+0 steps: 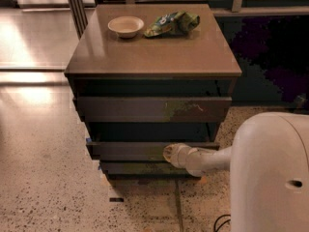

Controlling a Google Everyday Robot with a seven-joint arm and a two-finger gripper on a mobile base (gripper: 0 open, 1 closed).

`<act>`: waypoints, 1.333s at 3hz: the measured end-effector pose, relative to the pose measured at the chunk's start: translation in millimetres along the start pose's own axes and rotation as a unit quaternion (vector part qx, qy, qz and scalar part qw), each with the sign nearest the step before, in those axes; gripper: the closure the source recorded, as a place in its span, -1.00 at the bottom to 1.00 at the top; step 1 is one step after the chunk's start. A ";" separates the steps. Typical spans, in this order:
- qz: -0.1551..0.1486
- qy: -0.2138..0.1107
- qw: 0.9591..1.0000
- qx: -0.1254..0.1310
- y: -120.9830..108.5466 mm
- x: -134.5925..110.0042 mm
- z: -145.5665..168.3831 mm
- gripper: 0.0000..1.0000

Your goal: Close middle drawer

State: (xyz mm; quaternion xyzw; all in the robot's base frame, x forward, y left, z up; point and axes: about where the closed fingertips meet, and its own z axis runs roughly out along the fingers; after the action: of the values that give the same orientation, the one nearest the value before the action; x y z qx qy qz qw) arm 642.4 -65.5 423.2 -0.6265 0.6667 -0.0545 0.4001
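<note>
The middle drawer (130, 150) is a wide, shallow dark-brown drawer in the wooden cabinet (154, 57). Its plain front stands well forward of the cabinet body. My gripper (169, 153) is at the end of the white arm (207, 159) and presses against the right-centre of this drawer front. Above it is the taller drawer front with pale scuffs (152, 109). Below it is the lowest, narrower drawer front (145, 168).
A white bowl (126, 26) and a green snack bag (172, 23) lie on the cabinet top. My white body (270, 178) fills the lower right. Speckled floor lies in front and to the left. Dark glass stands behind on the right.
</note>
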 end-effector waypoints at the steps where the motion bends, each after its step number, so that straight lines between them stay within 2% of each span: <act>1: 0.006 -0.005 1.000 0.005 -6.5 1.6 7.4 1.00; 2: 0.018 -0.013 1.000 0.012 -15.8 7.5 15.7 1.00; 3: 0.043 -0.021 0.998 0.032 -33.4 13.9 21.3 1.00; 4: 0.043 -0.021 0.998 0.032 -33.0 13.9 21.0 1.00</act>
State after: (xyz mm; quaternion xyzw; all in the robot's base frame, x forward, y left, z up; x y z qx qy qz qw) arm 682.6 -75.6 421.6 -0.5850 0.6825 -0.0456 0.4359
